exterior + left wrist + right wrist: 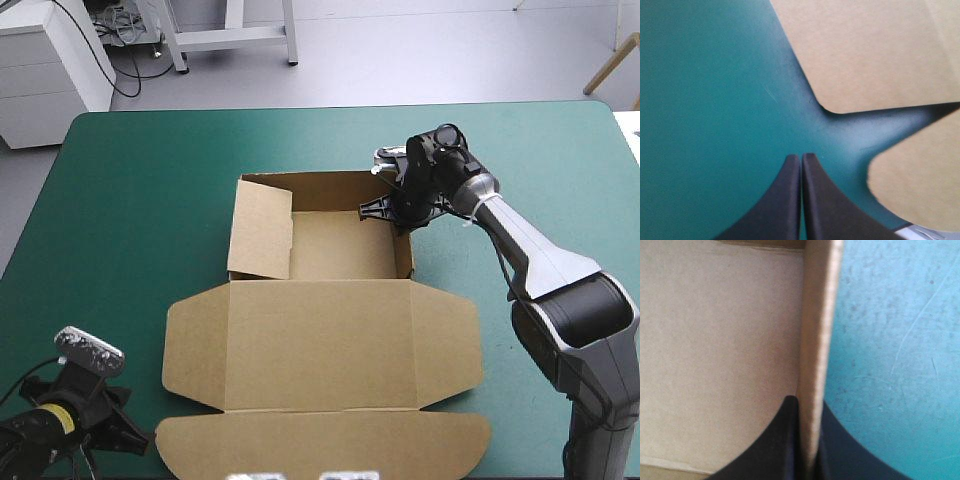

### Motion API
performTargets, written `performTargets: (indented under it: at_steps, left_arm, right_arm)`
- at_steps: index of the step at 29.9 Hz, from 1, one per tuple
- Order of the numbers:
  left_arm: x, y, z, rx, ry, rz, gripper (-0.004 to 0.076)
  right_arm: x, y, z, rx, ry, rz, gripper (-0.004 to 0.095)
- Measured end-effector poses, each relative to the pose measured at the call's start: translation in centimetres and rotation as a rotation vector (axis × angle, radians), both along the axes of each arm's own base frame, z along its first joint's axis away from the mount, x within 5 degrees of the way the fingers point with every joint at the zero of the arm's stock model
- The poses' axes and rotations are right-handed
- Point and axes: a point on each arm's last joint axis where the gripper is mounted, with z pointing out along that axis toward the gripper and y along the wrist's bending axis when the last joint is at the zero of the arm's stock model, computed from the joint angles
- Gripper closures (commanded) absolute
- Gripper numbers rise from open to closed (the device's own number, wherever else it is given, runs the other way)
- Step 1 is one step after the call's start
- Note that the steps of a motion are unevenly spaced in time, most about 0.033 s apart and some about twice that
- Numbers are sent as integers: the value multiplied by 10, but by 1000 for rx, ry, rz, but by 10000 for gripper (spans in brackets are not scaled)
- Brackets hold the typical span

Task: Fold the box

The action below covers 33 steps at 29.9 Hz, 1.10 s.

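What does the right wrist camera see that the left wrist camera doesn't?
Only the right wrist view: the right gripper shut on the raised wall of the box, seen from above. Only the left wrist view: the left gripper, shut and holding nothing, with two rounded flat flaps ahead of it and a gap between them. Both: brown board and the teal-green cover.
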Motion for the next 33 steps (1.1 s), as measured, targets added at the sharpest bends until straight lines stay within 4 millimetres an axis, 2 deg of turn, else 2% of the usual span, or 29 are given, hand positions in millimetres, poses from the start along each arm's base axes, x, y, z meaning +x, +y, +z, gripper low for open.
performTargets:
  at_steps: [4, 6, 8, 11, 17, 21, 24, 28, 31, 33]
  left_arm:
    - [-14, 5, -21, -13, -2, 18, 734]
    - [-20, 6, -23, -25, -27, 23, 734]
    - [-24, 8, -21, -37, -64, 24, 734]
    - [-29, 9, -20, -47, -91, 26, 734]
    - [-31, 10, -20, -48, -99, 28, 734]
    - [-31, 10, -20, -48, -99, 28, 734]
    - [-31, 10, -20, -47, -98, 28, 734]
    - [-31, 10, -20, -47, -98, 28, 734]
    - [-31, 10, -20, -47, -98, 28, 734]
    - [-31, 10, -20, -47, -98, 28, 734]
  right_arm:
    - [1, 0, 1, -2, -11, 12, 927]
    - [2, -4, 3, -11, -9, 8, 927]
    - [6, -12, 7, -11, -12, -8, 927]
    - [15, -36, 15, -19, -37, -50, 927]
    - [27, -125, 34, -86, -99, -201, 927]
    - [27, -200, 39, -117, -106, -338, 927]
    - [20, -256, 39, -137, -99, -453, 927]
    - [-1, -325, 39, -155, -85, -615, 927]
    - [-17, -361, 39, -166, -76, -707, 898]
    - [-25, -376, 40, -168, -72, -757, 816]
